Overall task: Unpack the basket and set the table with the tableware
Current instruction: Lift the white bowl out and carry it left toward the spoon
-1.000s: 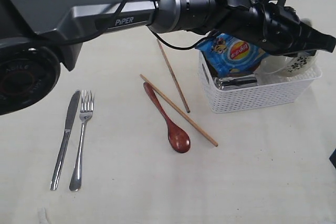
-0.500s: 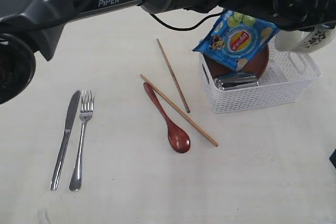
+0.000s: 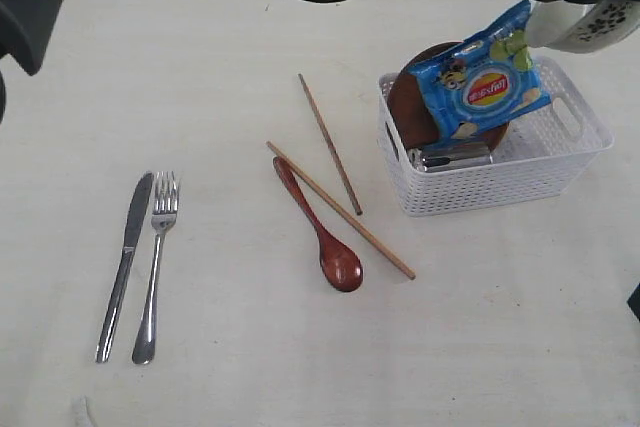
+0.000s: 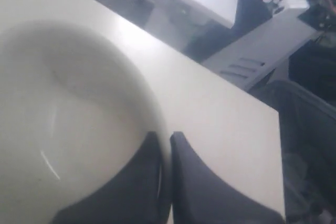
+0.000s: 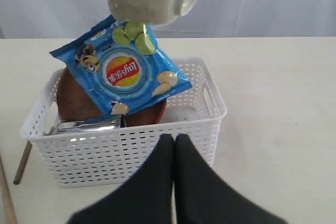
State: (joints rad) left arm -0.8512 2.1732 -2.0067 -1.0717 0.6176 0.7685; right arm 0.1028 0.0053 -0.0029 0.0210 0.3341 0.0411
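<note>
Left end effector point(image 4: 165, 136) pinches the bowl point(image 4: 79, 129) rim; right end effector point(image 5: 174, 137) pressed together. Snack bag point(image 5: 123, 72) logo lettering unreadable.

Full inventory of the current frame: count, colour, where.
table: 1, pale cream, under everything
basket: 1, white perforated, right part of the table
plate: 1, brown, on edge inside the basket
snack bag: 1, blue, leaning on the plate, top corner at the bowl
cup: 1, steel, lying in the basket
bowl: 1, white floral, held above the basket
chopsticks: 2, wooden, left of the basket
spoon: 1, red-brown, beside one chopstick
knife: 1, steel, far left
fork: 1, steel, beside the knife
left gripper: black, shut on the bowl's rim
right gripper: black, shut, empty, facing the basket
</note>
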